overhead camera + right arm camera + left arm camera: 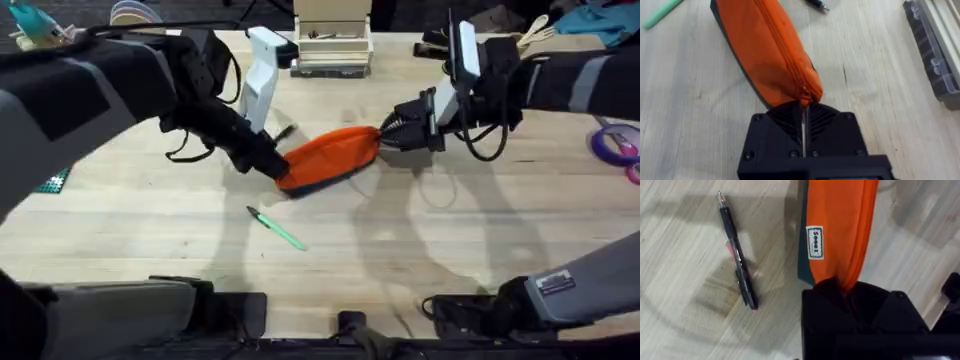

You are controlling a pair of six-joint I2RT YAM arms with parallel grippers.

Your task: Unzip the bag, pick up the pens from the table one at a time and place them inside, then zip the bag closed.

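Orange pencil pouch point(328, 157), zipped, stretched between both grippers above the table point(420, 260).
Left gripper point(272, 165) clamps its left end; green pen point(277, 228) just below; right gripper point(388, 135) pinches zipper end. Risk: fabric slipping loose if pulled unevenly.

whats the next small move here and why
Probably the right gripper should draw the zipper pull along the bag toward the left gripper, which pins the far end. The zipper looks fully closed, and the green pen and black pen lie on the table.
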